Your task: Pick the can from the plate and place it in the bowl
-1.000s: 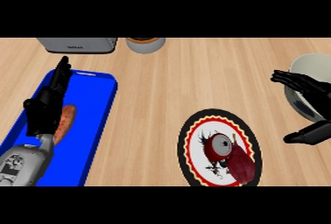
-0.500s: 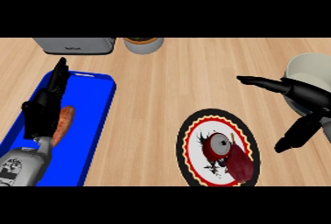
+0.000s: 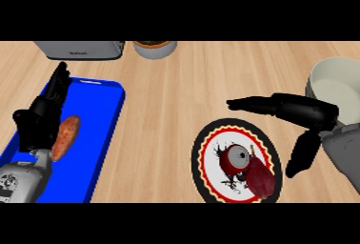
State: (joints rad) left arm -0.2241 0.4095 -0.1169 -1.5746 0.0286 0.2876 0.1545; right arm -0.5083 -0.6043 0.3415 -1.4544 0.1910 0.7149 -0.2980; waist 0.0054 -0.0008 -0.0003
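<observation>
A red can [image 3: 237, 159] stands upright on a round plate [image 3: 209, 147] with a red, black and yellow rim, lower centre right. A dark red, rounded object [image 3: 262, 180] lies against it on the same plate. The pale bowl [image 3: 340, 84] stands at the right edge. My right hand [image 3: 302, 111] hovers open just above and right of the plate, fingers stretched left and thumb hanging down beside the rim. It touches nothing. My left hand [image 3: 44, 114] rests open over the blue tray at the left.
A blue tray [image 3: 105, 124] at the left carries an orange sweet potato [image 3: 65, 137]. A grey toaster [image 3: 79, 48] and a small pot [image 3: 155, 47] stand at the counter's back edge. Bare wood lies between tray and plate.
My right hand has swung left from over the bowl toward the plate, fingers spreading. The left hand has shifted slightly left; the can and plate have not moved.
</observation>
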